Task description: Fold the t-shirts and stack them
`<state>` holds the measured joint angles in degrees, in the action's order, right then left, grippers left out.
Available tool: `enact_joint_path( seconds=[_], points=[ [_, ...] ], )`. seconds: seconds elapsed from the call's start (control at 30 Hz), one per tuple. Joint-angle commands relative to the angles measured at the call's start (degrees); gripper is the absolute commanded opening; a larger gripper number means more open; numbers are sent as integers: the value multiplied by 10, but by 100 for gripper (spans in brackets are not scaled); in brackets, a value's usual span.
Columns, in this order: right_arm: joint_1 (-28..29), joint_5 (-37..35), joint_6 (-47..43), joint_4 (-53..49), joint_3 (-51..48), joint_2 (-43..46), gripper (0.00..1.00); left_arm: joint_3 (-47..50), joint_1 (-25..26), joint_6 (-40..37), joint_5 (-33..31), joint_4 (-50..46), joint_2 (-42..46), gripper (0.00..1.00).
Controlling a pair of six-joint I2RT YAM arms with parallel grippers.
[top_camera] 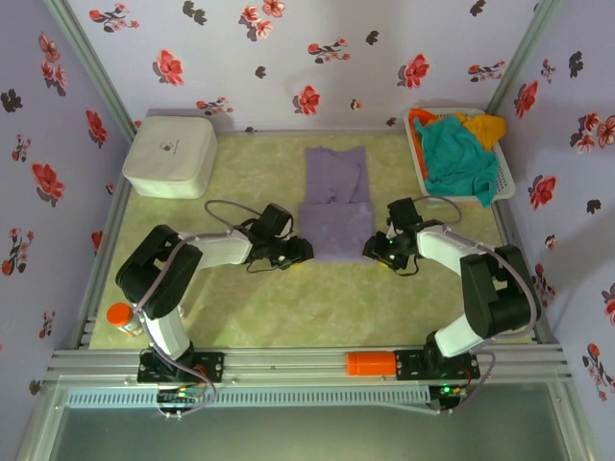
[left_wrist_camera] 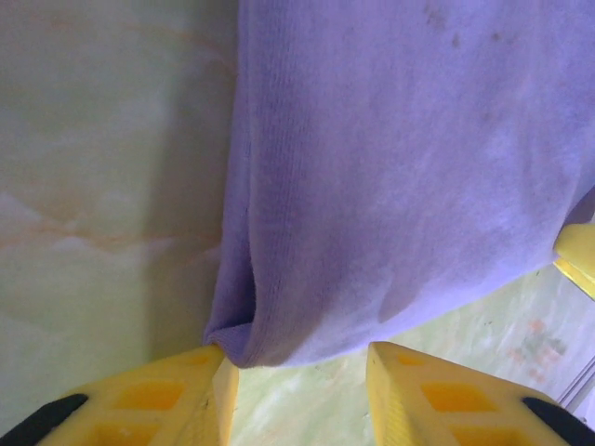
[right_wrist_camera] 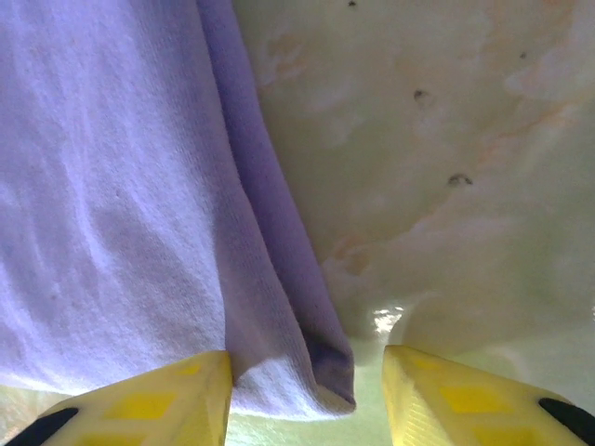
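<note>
Two near corners of the lavender t-shirt (top_camera: 334, 206), each straddled — left gripper (top_camera: 304, 252), right gripper (top_camera: 373, 250), jaws apart, nothing clamped. Fold step; next needs pinching both, lifting evenly.

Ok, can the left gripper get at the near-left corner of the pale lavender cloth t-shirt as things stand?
Probably yes: the left gripper is open right at the pale lavender t-shirt, its yellow fingers straddling that corner, one touching the hem, and nothing lies between.
</note>
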<state>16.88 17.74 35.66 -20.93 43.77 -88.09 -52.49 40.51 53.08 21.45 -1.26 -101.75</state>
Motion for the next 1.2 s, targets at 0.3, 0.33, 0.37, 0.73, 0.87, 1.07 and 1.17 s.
enact_joint_path(
  seconds=[0.3,0.33,0.37,0.73,0.87,1.07,1.17],
  points=[
    [17,-9,18,30,14,-37,38,-38,1,-11,-30,-67,7,39],
    [17,-8,19,31,15,-40,35,-38,1,-15,-33,-80,18,40],
    [17,-8,18,31,15,-42,34,-37,1,-18,-36,-92,28,42],
    [21,-5,28,41,24,-42,16,-40,0,-43,-57,-180,67,49],
    [23,-6,27,29,35,-40,9,-62,9,-40,-56,-179,41,49],
    [23,-7,29,23,36,-29,0,-80,18,-33,-55,-168,9,49],
    [23,-9,27,17,39,-28,0,-87,19,-31,-56,-167,-6,48]
  ],
)
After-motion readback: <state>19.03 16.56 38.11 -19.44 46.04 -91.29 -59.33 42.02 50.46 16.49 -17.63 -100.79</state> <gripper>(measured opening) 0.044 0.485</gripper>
